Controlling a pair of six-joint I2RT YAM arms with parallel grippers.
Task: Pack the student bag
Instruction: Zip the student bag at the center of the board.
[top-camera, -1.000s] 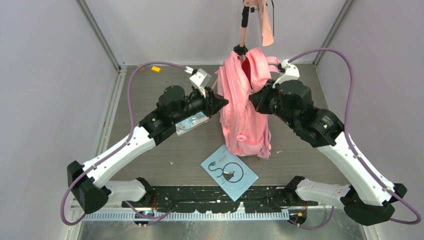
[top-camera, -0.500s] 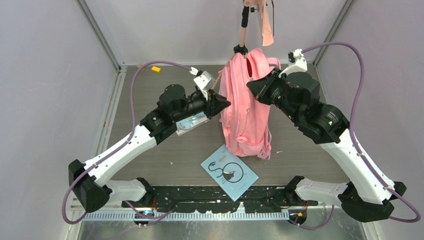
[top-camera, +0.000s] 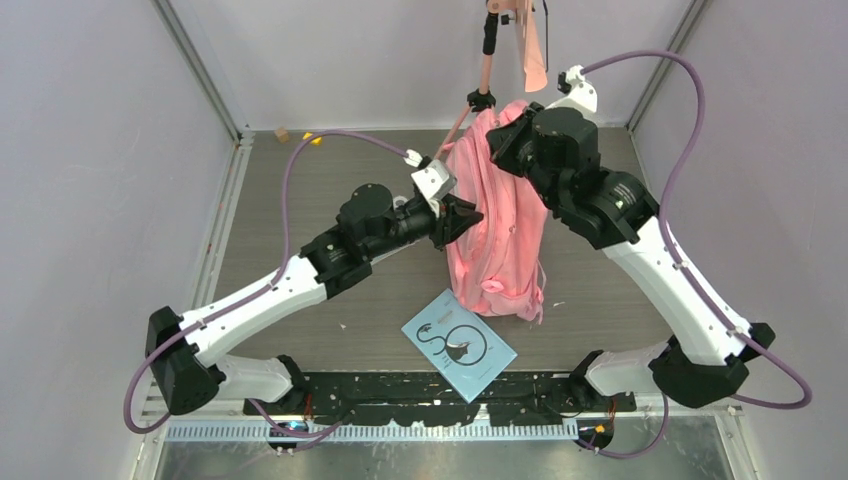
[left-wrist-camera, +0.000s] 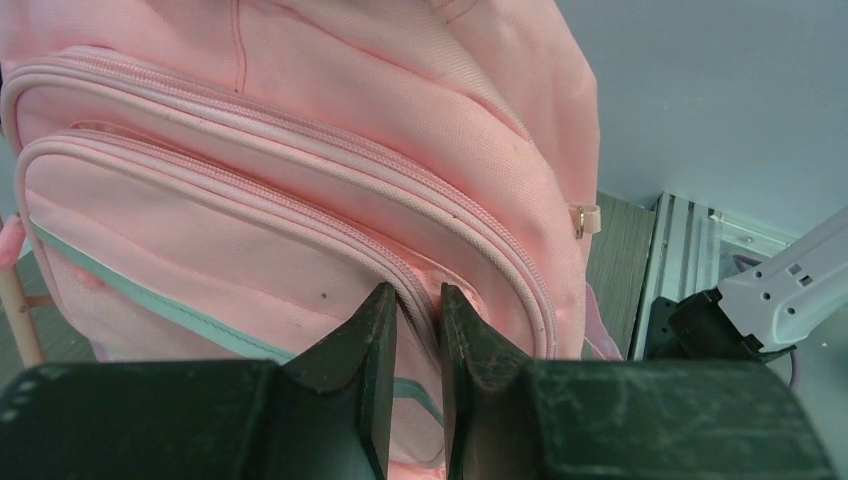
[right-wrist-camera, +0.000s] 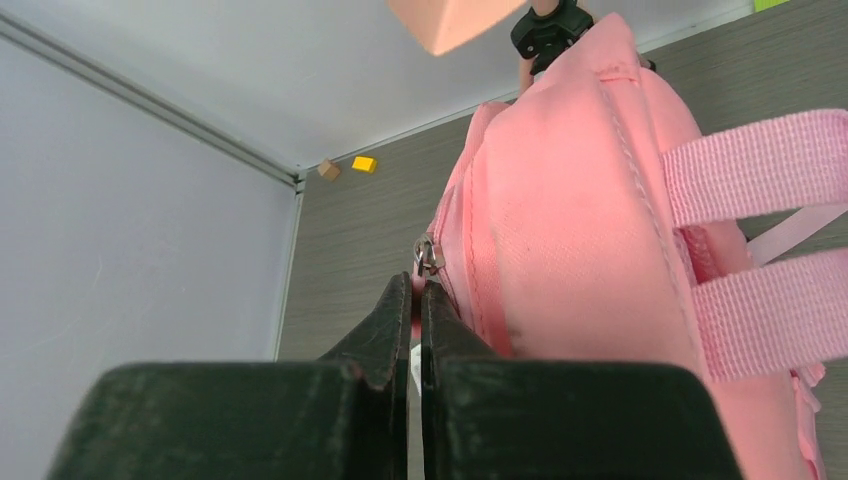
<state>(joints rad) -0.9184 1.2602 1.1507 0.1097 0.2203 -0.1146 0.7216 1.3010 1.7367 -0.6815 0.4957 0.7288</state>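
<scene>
Student bag (top-camera: 495, 225) upright btwn arms: L gripper (left-wrist-camera: 418, 310) pinching fabric, R gripper (right-wrist-camera: 416, 300) closed on zip pull (right-wrist-camera: 428, 258).

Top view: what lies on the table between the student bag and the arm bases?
A light blue booklet lies there, just in front of the student bag; top view shows it.

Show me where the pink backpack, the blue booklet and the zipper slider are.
pink backpack (top-camera: 497, 235), top view, on its front panel.
blue booklet (top-camera: 459, 345), top view, on the cover's middle.
zipper slider (right-wrist-camera: 428, 256), right wrist view, on the metal slider just above the fingertips.
</scene>
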